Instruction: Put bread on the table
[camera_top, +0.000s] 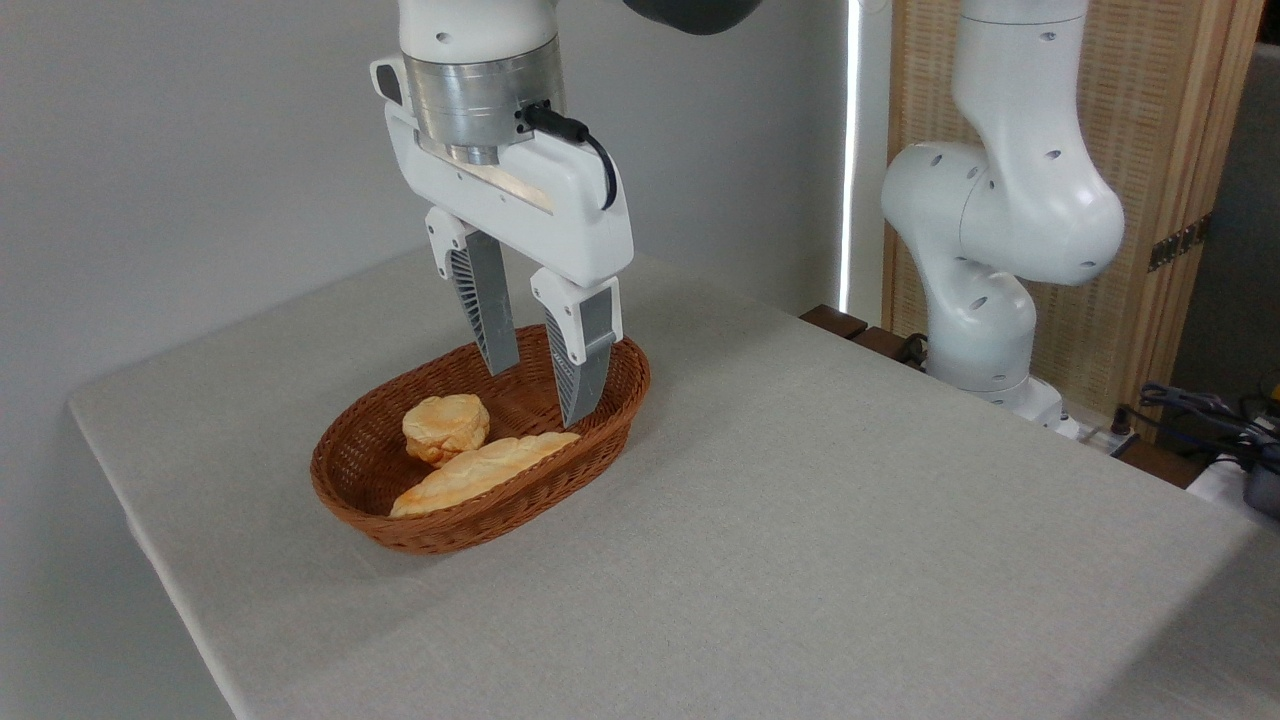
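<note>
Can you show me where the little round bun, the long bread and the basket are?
round bun (446, 426): fixed camera view, middle of its puffy top.
long loaf (480, 472): same view, its middle.
basket (470, 531): same view, near rim.

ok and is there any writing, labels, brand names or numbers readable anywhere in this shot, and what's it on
None: no readable text, number or sign in this view.
The gripper body and the arm's white casing show no marking.
The bread, the long loaf, the basket and the table cloth carry no print.
A dark strip on the wooden screen at right may be a hinge or label; it is too small to tell.
</note>
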